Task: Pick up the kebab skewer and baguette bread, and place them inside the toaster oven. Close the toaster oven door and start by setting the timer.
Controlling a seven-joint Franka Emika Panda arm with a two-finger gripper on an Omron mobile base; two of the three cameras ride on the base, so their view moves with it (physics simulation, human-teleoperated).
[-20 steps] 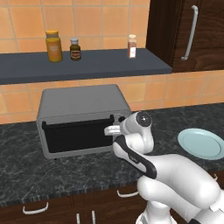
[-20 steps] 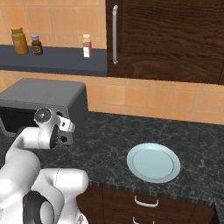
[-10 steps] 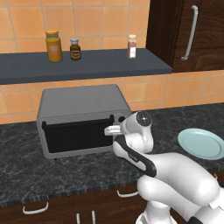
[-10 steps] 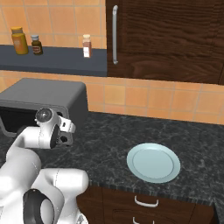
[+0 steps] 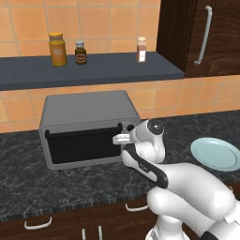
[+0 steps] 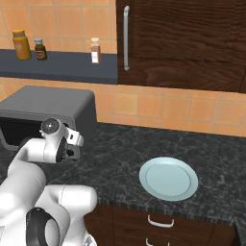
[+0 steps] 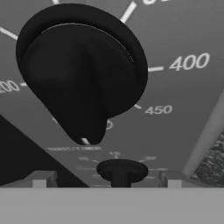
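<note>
The toaster oven stands on the dark counter with its door shut, the black bar handle across the top. My gripper is pressed up to the knob column at the oven's right front. In the hand view a large black knob with 400 and 450 marks looms close. Below it a smaller black knob sits between my gripper's two fingertips, which stand apart on either side of it, open. The kebab skewer and baguette bread are hidden. From the right, the hand meets the oven.
A pale blue plate lies on the counter to the right. Three jars stand on the shelf above the oven. A dark cabinet with a long handle hangs at the upper right. Drawers run below the counter edge.
</note>
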